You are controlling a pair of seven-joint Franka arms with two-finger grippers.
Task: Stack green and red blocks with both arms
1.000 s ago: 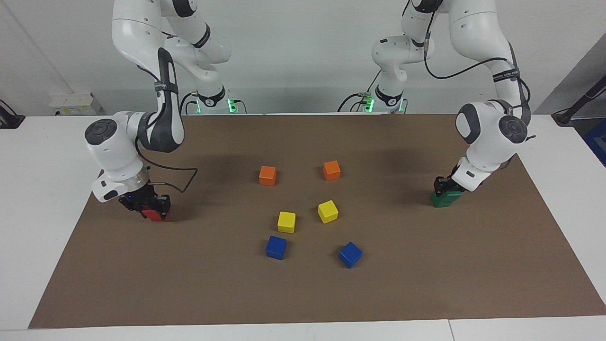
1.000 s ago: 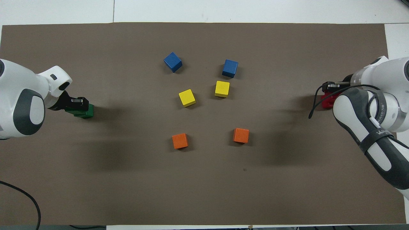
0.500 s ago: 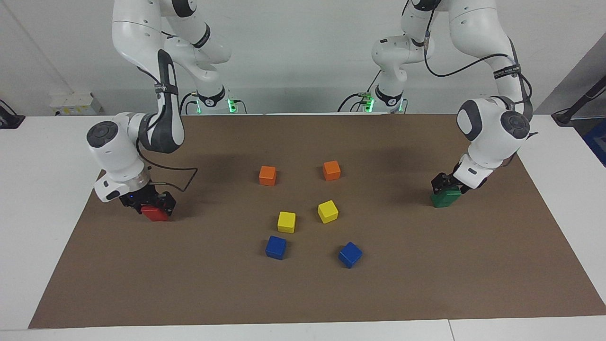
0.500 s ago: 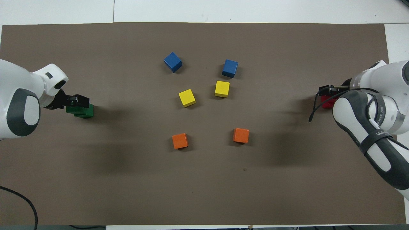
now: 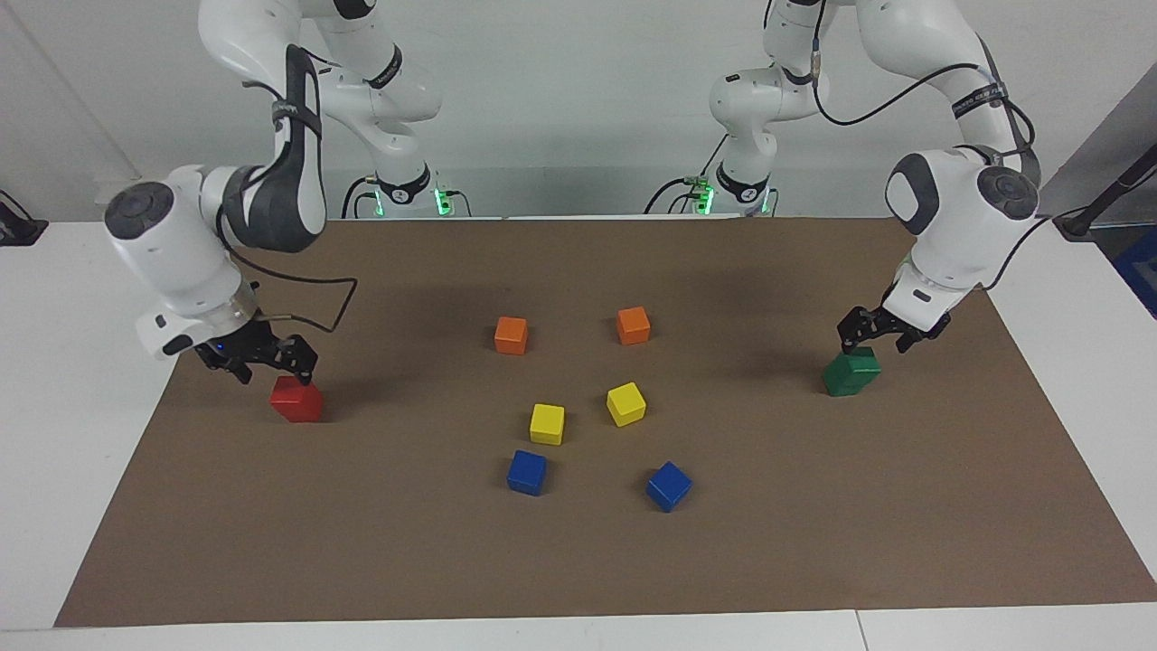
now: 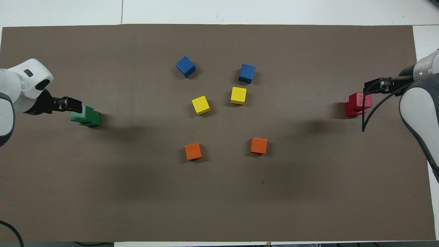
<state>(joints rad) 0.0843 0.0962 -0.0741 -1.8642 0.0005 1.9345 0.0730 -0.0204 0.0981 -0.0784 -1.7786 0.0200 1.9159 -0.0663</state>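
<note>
Now my left tool [image 5: 874, 333] is hanging open, empty, just over the green stack [image 5: 851, 373] at the left arm's end of the counter [image 5: 578, 561]; right tool [image 5: 262, 362], also open w/ nothing held, is hovering above the red stack [image 5: 296, 400] at the right arm's end.

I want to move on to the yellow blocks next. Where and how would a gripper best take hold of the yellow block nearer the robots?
Probably from straight above, fingers on two opposite side faces of the yellow block. It is a cube resting flat on the brown mat, turned slightly askew, so the wrist should rotate to match. The other yellow block stands apart, leaving finger room.
</note>
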